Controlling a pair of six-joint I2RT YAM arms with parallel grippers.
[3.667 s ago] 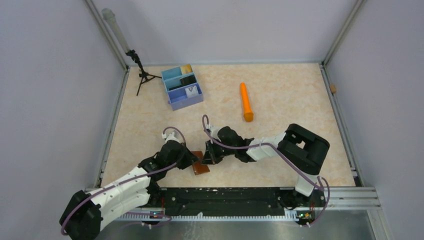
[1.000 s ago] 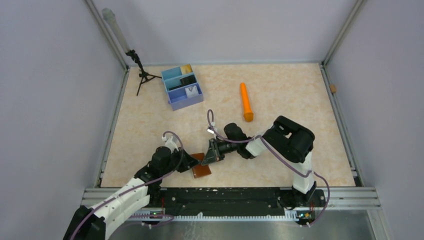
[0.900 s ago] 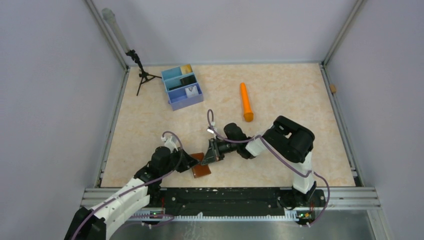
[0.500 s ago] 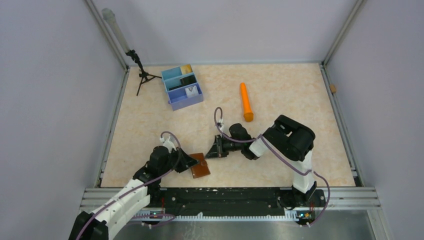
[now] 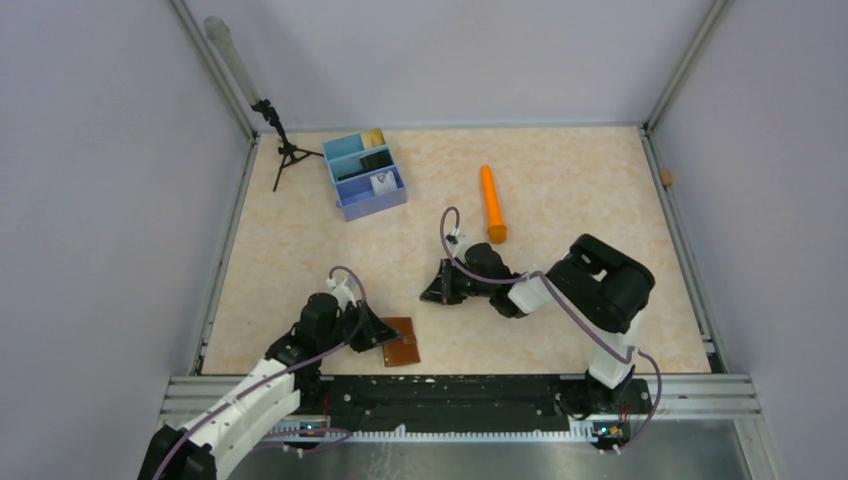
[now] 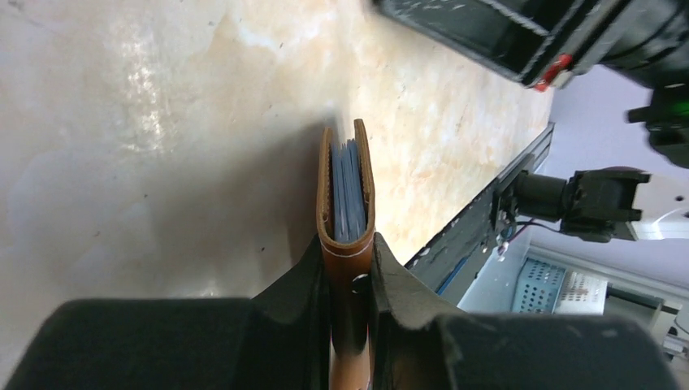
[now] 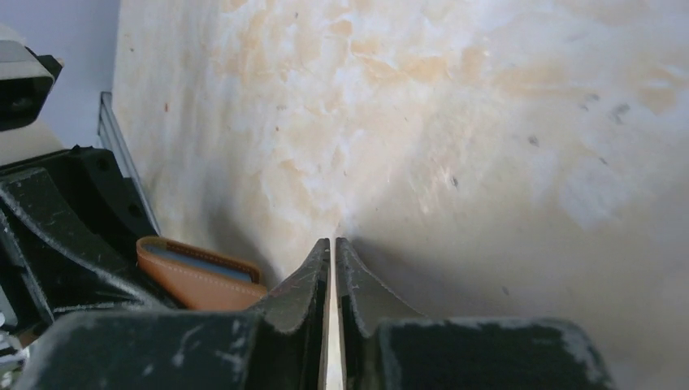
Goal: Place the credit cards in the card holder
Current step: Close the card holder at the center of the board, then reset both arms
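**Item 1, left jaws.** Clenched on the card holder [image 6: 345, 244], 1 finger on each leaf at one end. The far end gaped a little, with grey-blue cards [image 6: 348, 191] showing edge-on between the leaves.

**Item 2, right jaws.** Pressed together on nothing, tips low over the bare counter [image 7: 504, 146], near the holder but apart from it.

**Item 3, card holder.** Brown leather, at the near edge of the counter, broad face up in the top view [image 5: 400, 342]. Whether it lay fully on the counter or was raised at the gripped end could not be told.

**Item 4, blue tray [image 5: 345, 195].** Far-left of the counter, well apart from both arms. 3 compartments held a tan-gold card [image 5: 373, 137], a black card [image 5: 375, 160] and a white card [image 5: 381, 184].

**Item 5, sundries.** An orange cylinder [image 5: 491, 203] and a small black tripod [image 5: 283, 150].

**Risks, as judged:**
- The holder was pinched at 1 end only, so a slackened or twisted grip could let the leaves part and the loaded cards slide out of the gaping end.
- The same squeeze could narrow the pocket, so that an incoming card would jam or buckle.
- The cards in the tray were thin and boxed in by compartment walls, so the jaws could skid off them or tip the tray.
- A long carry back from the tray would give a loosely held card time to slip.
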